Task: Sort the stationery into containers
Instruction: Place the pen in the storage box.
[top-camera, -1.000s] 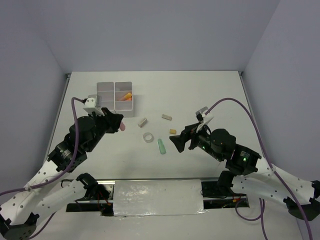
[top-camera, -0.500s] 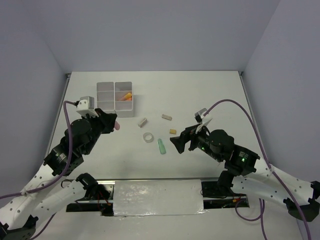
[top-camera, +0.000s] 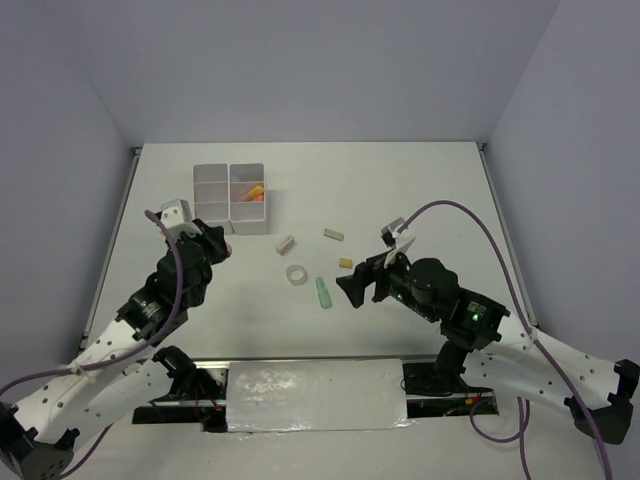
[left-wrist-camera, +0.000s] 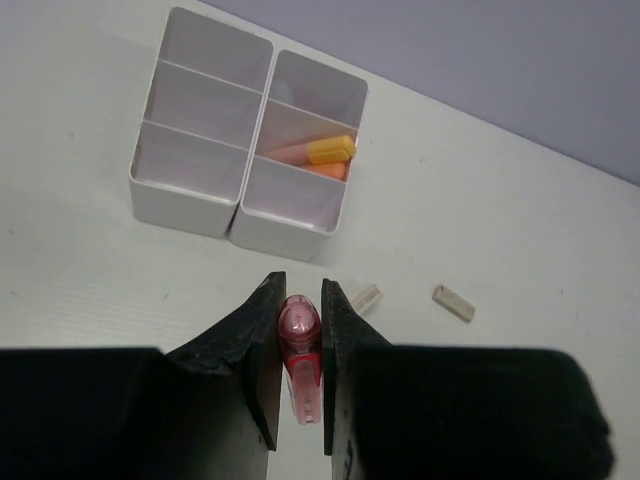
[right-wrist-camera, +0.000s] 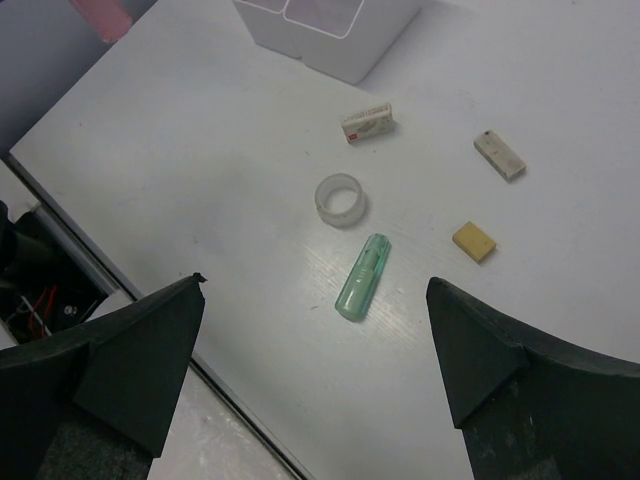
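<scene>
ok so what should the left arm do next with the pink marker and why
Probably ease the left gripper forward until the pink marker hangs over the white box. The jaws are shut on the marker, the box sits just ahead, and its nearest compartments look empty; orange markers lie in the middle right one.

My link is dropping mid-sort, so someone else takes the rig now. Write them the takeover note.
Left gripper is shut on the pink marker stick, just short of the white six-compartment organiser box.
Right gripper is open and empty.
Done: the orange marker stick is in the right column's middle compartment.
Left: drop the pink one, then sort the green marker stick, clear tape ring, white printed block, beige block and yellow block, all loose on the table.
</scene>
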